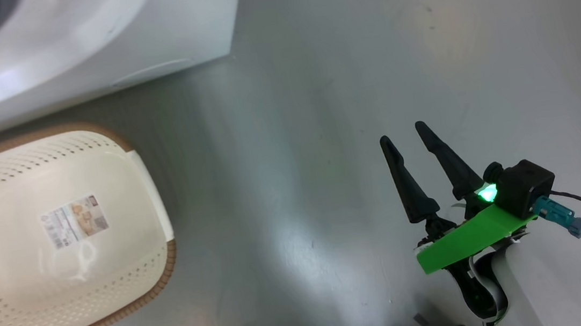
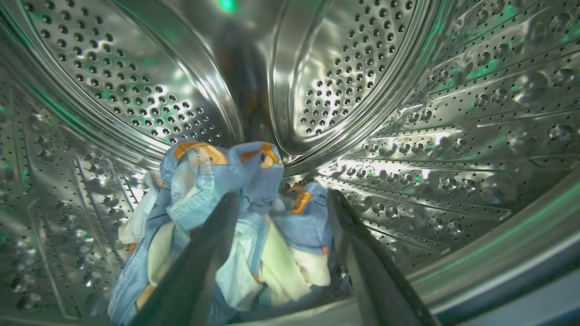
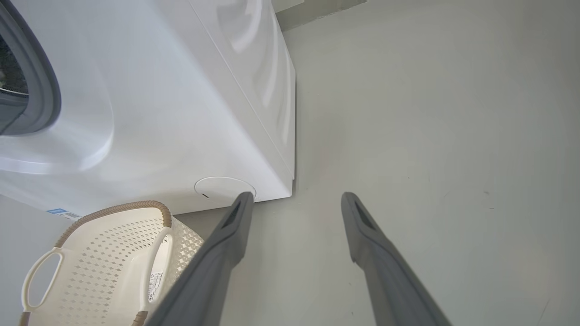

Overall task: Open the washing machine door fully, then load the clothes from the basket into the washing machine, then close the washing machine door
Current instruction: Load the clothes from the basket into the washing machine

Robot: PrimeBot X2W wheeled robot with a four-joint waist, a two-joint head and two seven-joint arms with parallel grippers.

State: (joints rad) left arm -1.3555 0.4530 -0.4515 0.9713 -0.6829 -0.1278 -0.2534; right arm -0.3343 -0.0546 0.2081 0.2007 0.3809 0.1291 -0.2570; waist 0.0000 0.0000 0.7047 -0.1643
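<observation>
Deep inside the drum point(image 2: 408, 68) of the washing machine point(image 1: 94, 43), the clothes point(image 2: 213, 190) sit bunched between the tips of the wide-spread left claw point(image 2: 282, 195).
No cloth seems draped over either finger point(image 2: 204, 253), so withdrawing should not drag it out. On the floor near the machine, the basket point(image 1: 13, 300) holds nothing, and the right claw point(image 1: 402, 132) hangs wide and empty.

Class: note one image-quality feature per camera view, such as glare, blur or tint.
Head view: glare streaks on the glossy grey floor. Left wrist view: green tint and highlights on the perforated steel drum; jaws blurred. Right wrist view: even light, big white washing machine skewed.
</observation>
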